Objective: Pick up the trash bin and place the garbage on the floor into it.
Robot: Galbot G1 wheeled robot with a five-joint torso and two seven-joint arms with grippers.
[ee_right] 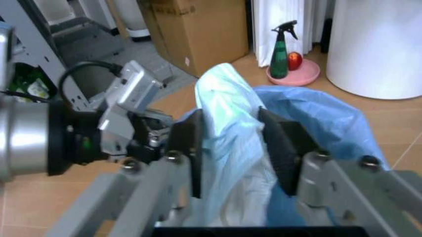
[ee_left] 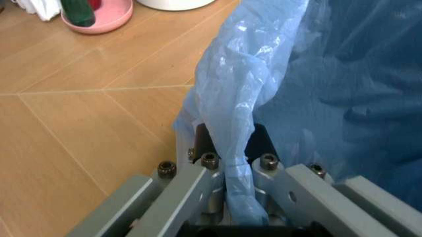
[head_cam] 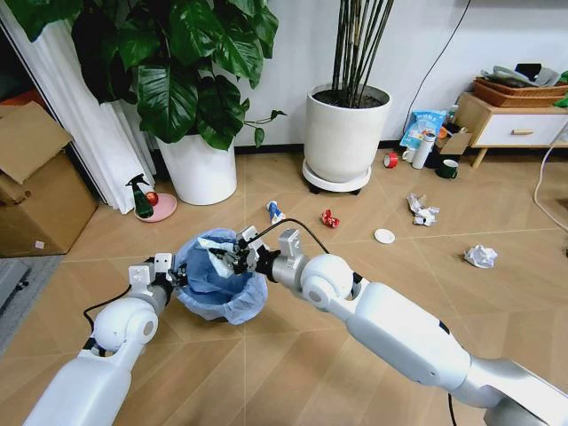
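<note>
In the head view both arms reach forward and meet over the trash bin (head_cam: 219, 282), which stands on the wooden floor (head_cam: 293, 373) in front of the robot, its light-blue bag bulging out over the rim. The left arm runs up from the lower left, elbow bent, and the left gripper (head_cam: 177, 277) sits at the bin's near-left rim. The right arm crosses from the lower right, long and nearly straight, and the right gripper (head_cam: 232, 257) hovers over the bin's mouth with a pale blue-white wrapper (head_cam: 217, 248) between its fingers. Farther out on the floor lie a red crushed wrapper (head_cam: 330, 218), a white round lid (head_cam: 384, 236), and two crumpled paper wads (head_cam: 422, 210) (head_cam: 480, 256). No writing can be read on any of them. In the left wrist view the left gripper (ee_left: 232, 148) has its dark pads pressed together on a fold of the bag (ee_left: 237, 98), the plastic running down between the fingers; the pink dish (ee_left: 99, 17) sits on the floor beyond. In the right wrist view the right gripper (ee_right: 234, 148) is pinching the wrapper (ee_right: 231, 128), which stands upright between the two black pads, and behind it are the bin's blue bag (ee_right: 329, 118), the left gripper's wrist (ee_right: 125, 113), a green spray bottle (ee_right: 280, 49) and a cardboard box (ee_right: 197, 29); no label on them is legible.
</note>
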